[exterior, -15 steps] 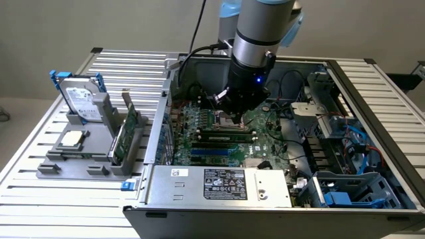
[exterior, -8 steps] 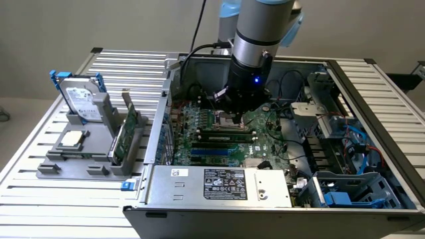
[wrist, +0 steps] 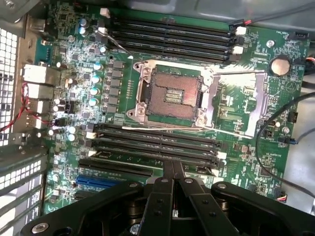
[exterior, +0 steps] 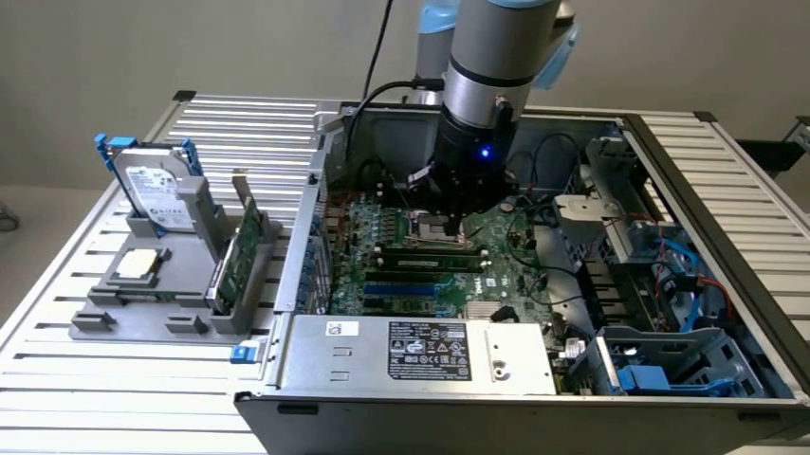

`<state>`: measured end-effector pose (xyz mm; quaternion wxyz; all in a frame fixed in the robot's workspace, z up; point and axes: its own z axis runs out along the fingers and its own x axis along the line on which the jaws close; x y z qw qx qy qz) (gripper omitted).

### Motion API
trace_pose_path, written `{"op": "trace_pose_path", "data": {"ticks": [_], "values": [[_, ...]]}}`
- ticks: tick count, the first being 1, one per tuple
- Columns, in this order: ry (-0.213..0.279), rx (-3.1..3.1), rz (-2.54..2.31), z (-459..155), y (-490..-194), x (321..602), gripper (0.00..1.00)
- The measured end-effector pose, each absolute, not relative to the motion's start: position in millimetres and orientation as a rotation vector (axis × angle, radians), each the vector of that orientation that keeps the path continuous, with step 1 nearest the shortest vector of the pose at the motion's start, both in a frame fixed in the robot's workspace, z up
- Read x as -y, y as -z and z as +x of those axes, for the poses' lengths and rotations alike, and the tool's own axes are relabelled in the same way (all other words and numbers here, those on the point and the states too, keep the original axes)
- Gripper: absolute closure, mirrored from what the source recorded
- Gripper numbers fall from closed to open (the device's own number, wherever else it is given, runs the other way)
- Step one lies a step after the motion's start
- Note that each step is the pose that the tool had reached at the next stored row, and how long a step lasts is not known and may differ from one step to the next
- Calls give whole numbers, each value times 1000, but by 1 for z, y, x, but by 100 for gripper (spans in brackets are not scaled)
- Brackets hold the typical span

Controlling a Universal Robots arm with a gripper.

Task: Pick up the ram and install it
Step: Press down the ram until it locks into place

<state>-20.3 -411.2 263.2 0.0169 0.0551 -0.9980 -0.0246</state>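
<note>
Standing in motherboard (exterior: 513, 277) slot, narrow dark-green ram (exterior: 431, 254), black chips

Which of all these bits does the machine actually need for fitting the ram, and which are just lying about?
For the job: the claw, shut above the memory slots; the motherboard; what looks like the ram along those slots.
Lying about: the hard drive with blue handles, the green expansion card, the power supply.
</note>
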Motion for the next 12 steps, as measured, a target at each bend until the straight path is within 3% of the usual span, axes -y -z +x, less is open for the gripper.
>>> {"op": "trace_pose_path", "data": {"ticks": [12], "values": [[76,3107,95,-20,-263,414,89]]}}
